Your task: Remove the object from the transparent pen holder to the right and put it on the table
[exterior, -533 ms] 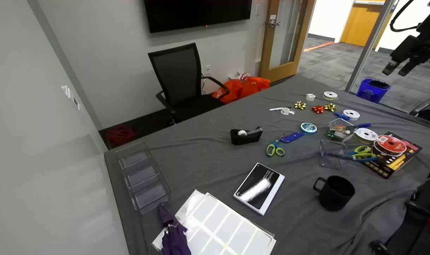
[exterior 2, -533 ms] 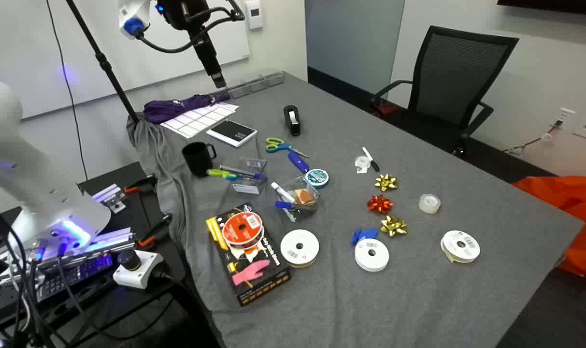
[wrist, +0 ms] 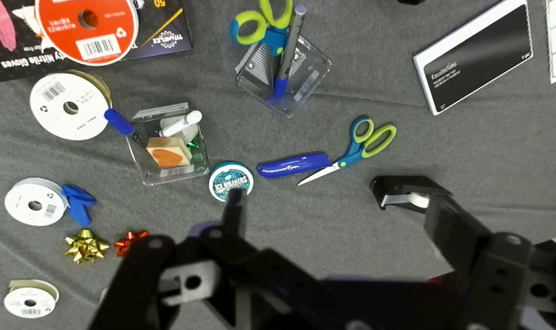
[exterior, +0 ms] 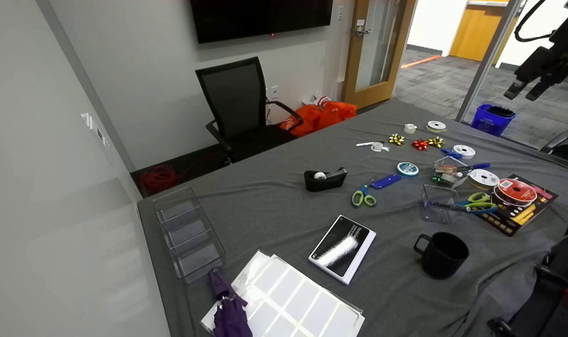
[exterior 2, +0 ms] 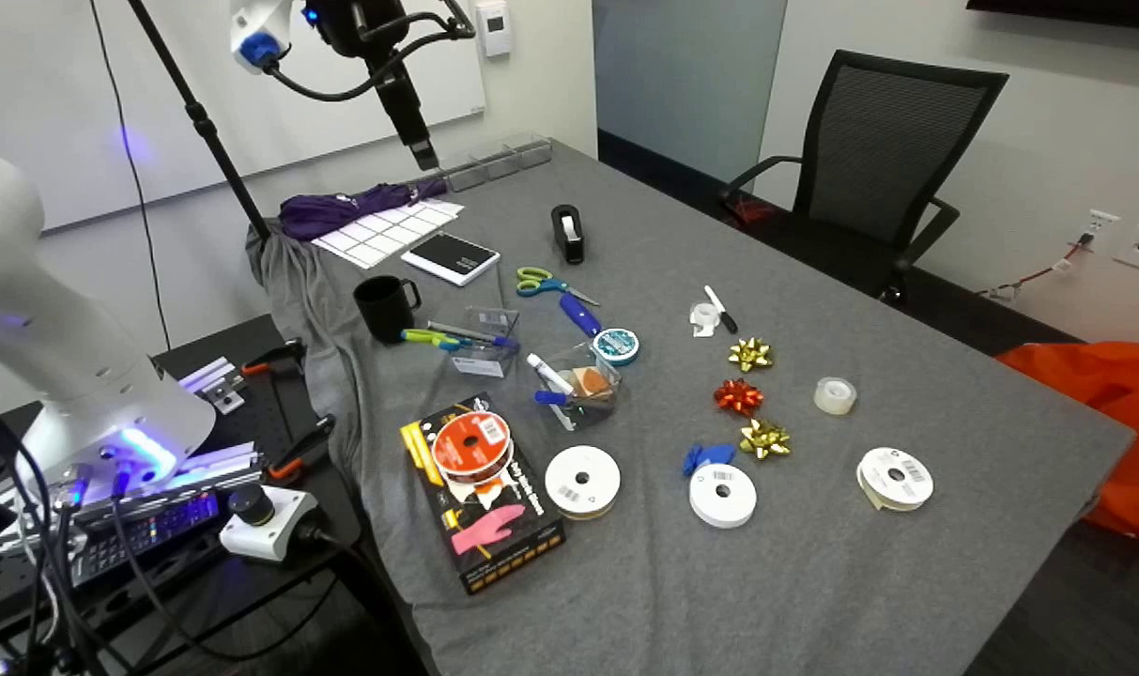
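Pen holder [wrist: 176,171] | loaded | tool [exterior: 521,95] raised, pointing down, jaws apart

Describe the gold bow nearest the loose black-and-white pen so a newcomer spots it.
On the grey-clothed table, find the red bow, the middle of three in a row. The target is the gold bow at one end; unlike the other gold bow, by a white spool, it lies toward the black-and-white pen.
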`<state>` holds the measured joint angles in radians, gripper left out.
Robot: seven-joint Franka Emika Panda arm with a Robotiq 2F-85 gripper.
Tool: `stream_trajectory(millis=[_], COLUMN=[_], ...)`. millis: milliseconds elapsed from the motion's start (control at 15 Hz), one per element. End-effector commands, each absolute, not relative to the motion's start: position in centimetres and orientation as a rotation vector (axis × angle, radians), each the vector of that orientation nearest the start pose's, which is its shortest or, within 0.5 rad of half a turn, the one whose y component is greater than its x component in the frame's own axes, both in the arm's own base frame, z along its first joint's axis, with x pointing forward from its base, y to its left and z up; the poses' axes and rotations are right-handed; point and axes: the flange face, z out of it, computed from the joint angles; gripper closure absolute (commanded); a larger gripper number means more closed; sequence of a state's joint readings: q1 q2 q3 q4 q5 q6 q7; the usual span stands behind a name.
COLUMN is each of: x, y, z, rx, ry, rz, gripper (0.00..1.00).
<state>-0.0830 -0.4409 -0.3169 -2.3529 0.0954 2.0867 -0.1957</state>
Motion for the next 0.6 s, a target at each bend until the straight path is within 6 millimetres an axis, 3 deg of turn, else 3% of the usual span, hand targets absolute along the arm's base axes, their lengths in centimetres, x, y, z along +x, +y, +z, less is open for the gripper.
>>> stream_trajectory(millis=[0, 333, 533], x=[43.2, 48.6, 51.6], y=[-16.1, -14.3, -14.4], z=[49.1, 46.7, 45.1], rx=[-2.94, -2.924, -2.941], ry=[0.463, 0.669, 0.67], rz=[-0.262, -0.182, -0.123], gripper=[0.0, 0.0, 0.0])
